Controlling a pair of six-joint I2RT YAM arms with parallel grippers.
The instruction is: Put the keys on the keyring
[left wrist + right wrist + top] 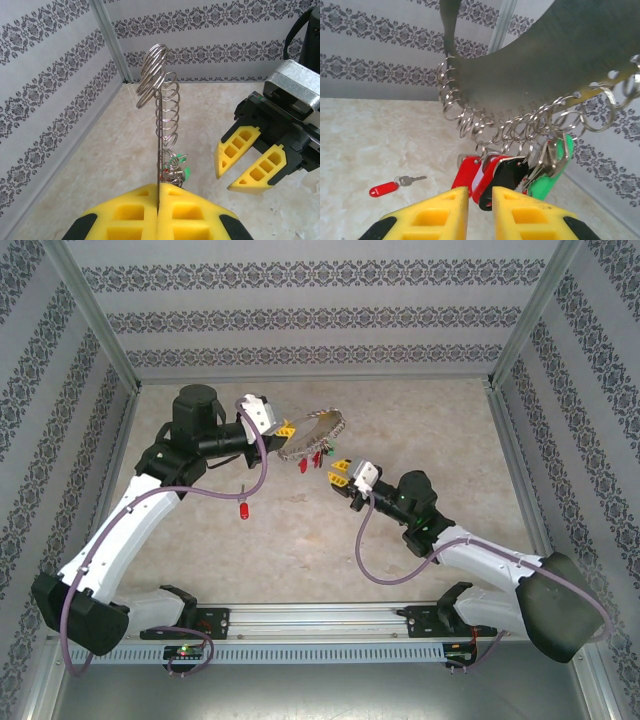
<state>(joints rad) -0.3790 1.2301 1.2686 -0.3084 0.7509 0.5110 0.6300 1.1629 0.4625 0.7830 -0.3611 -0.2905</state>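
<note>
The keyring [315,428] is a flat silver metal piece edged with many small rings, held up above the table. My left gripper [286,428] is shut on its edge, and in the left wrist view the keyring [162,100] stands edge-on out of the closed left gripper [158,186]. Red, black and green tags hang from the keyring [545,60]. My right gripper [480,192] is just below them, open, with nothing in the gap. One key with a red tag [384,189] lies loose on the table [244,510].
Patterned walls and metal posts close in the beige table [430,420] on three sides. The two grippers are close together at the middle of the table, the right gripper [250,160] to the right of the keyring. A rail [320,625] runs along the near edge.
</note>
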